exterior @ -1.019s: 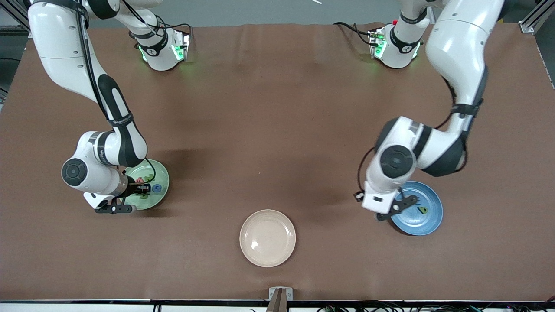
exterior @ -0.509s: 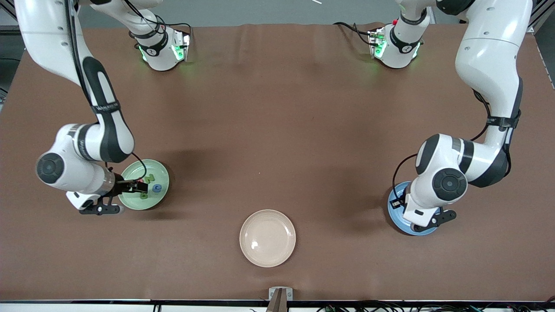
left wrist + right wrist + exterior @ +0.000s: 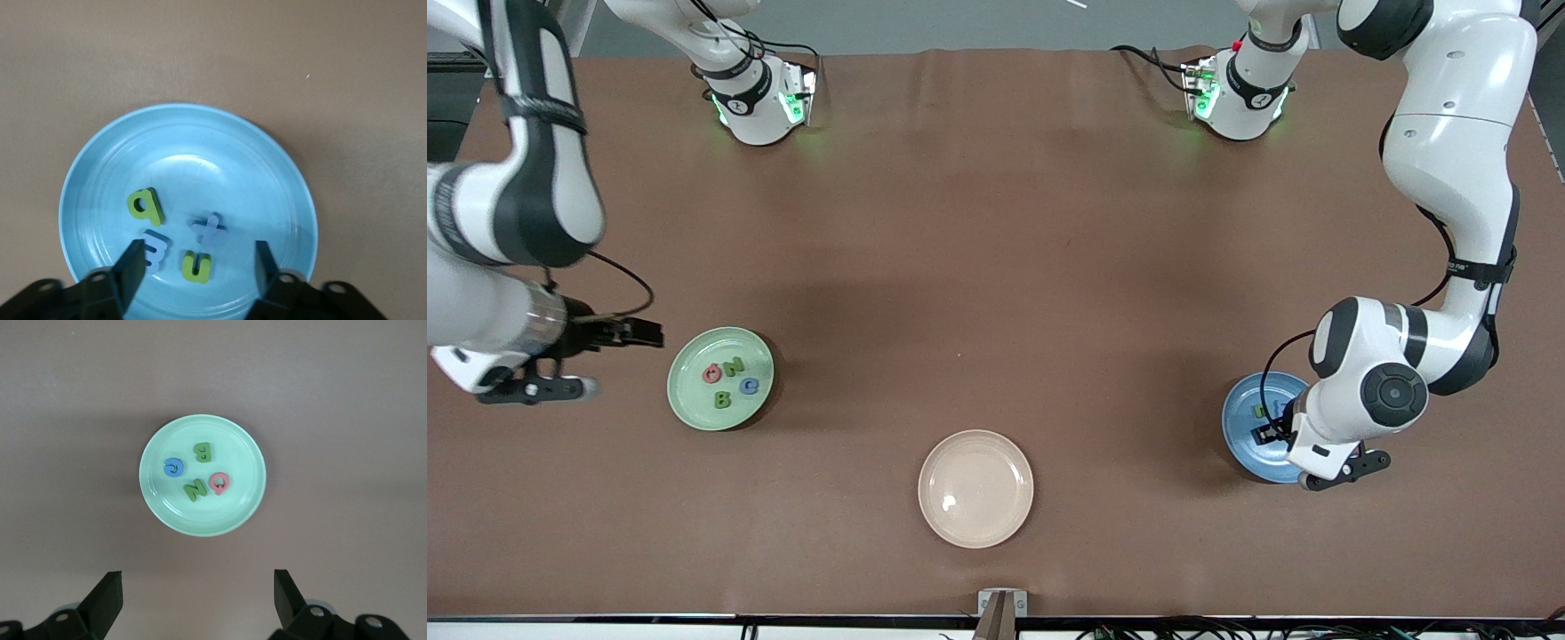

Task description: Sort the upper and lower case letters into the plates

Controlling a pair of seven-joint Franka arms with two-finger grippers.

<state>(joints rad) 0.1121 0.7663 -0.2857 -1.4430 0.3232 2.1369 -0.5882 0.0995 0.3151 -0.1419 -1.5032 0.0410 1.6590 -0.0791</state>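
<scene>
The mint green plate (image 3: 692, 402) holds the red Q (image 3: 712, 373), green N (image 3: 735, 365), blue G (image 3: 750, 385) and green B (image 3: 722, 400); the right wrist view shows the plate (image 3: 200, 517) whole. My right gripper (image 3: 649, 336) is open and empty, over bare table beside this plate toward the right arm's end. The blue plate (image 3: 1238, 420) holds the green p-like letter (image 3: 145, 205), blue m (image 3: 155, 248), blue x (image 3: 209, 227) and green n (image 3: 197, 266). My left gripper (image 3: 1269, 433) is open over that plate (image 3: 187, 153), empty.
A cream-beige plate (image 3: 975, 487) sits empty near the front edge at mid-table. The brown table cover (image 3: 996, 267) shows bare between the arms. Both arm bases stand along the table's back edge.
The right gripper has pulled off the mint green plate toward the right arm's end of the table and risen. The left arm has swung outward, its hand now covering the blue plate's outer part.
</scene>
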